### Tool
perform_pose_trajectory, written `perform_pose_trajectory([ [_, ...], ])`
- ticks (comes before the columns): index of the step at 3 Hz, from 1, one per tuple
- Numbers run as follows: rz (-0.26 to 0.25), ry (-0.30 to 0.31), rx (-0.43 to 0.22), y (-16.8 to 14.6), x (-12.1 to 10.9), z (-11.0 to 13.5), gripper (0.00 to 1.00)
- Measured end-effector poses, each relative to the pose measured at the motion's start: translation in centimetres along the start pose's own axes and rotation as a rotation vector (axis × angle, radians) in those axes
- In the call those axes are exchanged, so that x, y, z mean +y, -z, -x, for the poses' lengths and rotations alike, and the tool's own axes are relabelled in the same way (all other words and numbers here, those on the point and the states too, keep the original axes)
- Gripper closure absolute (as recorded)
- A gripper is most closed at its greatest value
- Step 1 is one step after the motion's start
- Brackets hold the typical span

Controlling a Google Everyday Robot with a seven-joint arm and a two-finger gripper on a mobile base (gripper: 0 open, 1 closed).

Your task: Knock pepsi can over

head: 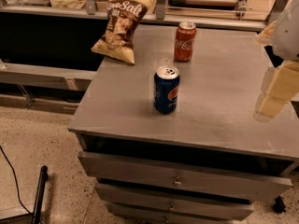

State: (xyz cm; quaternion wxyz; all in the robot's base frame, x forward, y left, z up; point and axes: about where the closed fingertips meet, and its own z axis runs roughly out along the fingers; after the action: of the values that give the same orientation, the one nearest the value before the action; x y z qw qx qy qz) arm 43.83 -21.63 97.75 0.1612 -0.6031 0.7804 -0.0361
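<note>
The dark blue pepsi can (167, 89) stands upright on the grey cabinet top (219, 106), near its front middle. My gripper (275, 94) shows at the right edge of the view as pale blocky fingers, well to the right of the pepsi can and apart from it. It holds nothing that I can see.
A red Coca-Cola can (185, 42) stands upright behind the pepsi can. A chip bag (122, 26) leans at the back left corner. The cabinet has drawers (177, 178) below, the top one slightly open. A dark pole (39, 194) and cable lie on the floor at left.
</note>
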Motion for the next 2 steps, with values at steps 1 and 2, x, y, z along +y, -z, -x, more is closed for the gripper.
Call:
perform_pose_trajectory([
  [1,0.000,0.000,0.000,0.01,0.00,0.01,0.00],
  [2,-0.012,0.010,-0.031,0.25,-0.23,0.70,0.00],
])
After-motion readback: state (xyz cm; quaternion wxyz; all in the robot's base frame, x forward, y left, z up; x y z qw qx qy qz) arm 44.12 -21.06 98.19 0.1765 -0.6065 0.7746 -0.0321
